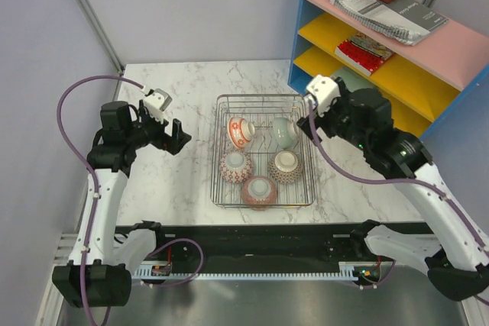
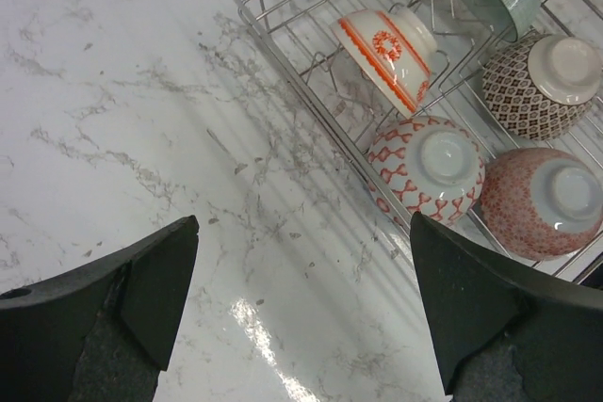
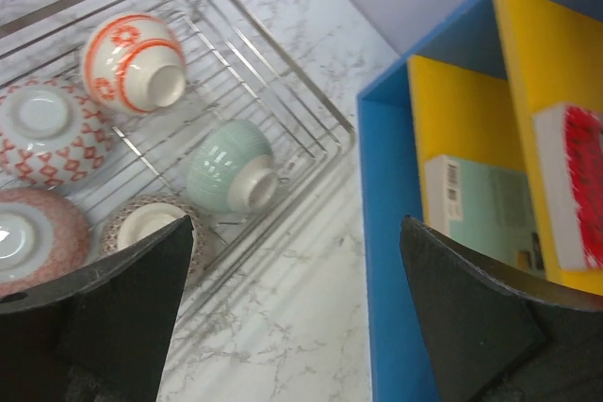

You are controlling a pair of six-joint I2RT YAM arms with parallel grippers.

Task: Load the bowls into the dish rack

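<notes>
The left gripper [image 1: 176, 135] hangs wide open, holding nothing, over the marble table [image 1: 172, 188]. Mid-table, the dish rack [image 1: 216, 159] holds all five bowls. The red-orange bowl [image 1: 241, 130] and teal bowl [image 1: 285, 131] lie tipped at the back, and three patterned bowls [image 1: 236, 164] sit upside down, their white feet plain in the left wrist view. The right gripper [image 1: 311, 116], wide and holding nothing, hovers beside the blue shelf [image 3: 386, 233].

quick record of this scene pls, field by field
rack: wire, mid table
in rack: all five
tilted: orange bowl, teal bowl
upside down: lattice bowl, grey bowl, pink bowl
left on table: none seen
left gripper: open, empty, over table left of rack
right gripper: open, empty, by rack's far right corner, near shelf
</notes>
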